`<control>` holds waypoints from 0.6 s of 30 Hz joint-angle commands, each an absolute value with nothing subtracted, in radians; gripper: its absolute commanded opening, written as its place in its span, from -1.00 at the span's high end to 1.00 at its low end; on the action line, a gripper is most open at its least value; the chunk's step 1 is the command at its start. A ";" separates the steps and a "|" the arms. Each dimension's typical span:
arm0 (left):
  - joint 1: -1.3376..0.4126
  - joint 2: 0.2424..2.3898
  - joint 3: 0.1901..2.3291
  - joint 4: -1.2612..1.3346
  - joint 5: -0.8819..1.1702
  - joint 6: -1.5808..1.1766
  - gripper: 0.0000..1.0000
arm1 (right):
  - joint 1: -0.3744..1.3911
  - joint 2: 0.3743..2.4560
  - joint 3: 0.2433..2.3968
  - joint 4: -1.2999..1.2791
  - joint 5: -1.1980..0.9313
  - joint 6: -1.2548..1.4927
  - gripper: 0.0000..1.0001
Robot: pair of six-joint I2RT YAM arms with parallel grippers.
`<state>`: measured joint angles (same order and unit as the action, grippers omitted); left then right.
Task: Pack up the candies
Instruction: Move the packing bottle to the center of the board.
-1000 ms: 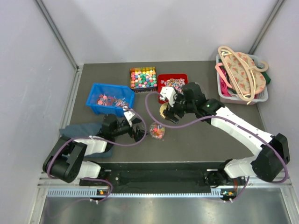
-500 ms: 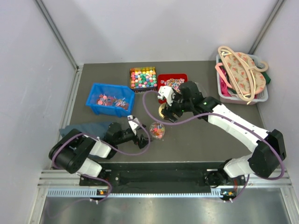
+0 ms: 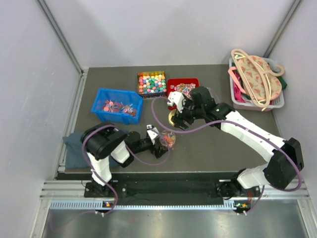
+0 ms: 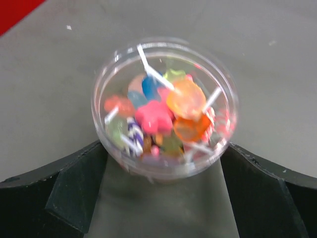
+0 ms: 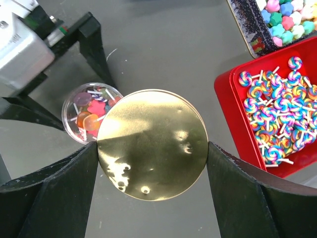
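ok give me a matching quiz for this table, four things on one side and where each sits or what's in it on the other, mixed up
Things:
1. gold lid
2. clear cup
3. red tray
4. blue bin

Descriptions:
A. holds swirl lollipops
B. sits between the jaws of the open left gripper
C. leftmost container, with pink-red candies inside
D. clamped in the right gripper

Pairs: 1-D, 2-B, 3-A, 4-C
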<state>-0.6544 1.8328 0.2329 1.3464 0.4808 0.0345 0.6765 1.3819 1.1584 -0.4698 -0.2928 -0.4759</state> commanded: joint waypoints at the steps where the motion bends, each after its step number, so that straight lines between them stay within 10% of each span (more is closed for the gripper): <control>1: -0.683 1.940 0.255 1.637 0.422 0.015 -0.98 | 0.658 1.322 1.146 -0.466 -0.288 -0.503 -0.24; 9: -0.690 1.985 0.281 1.697 0.474 0.032 -0.90 | 0.555 1.292 1.128 -0.488 -0.357 -0.505 -0.24; 18: -0.747 2.048 0.354 1.697 0.569 0.103 -0.29 | 0.538 1.284 1.097 -0.577 -0.466 -0.566 -0.24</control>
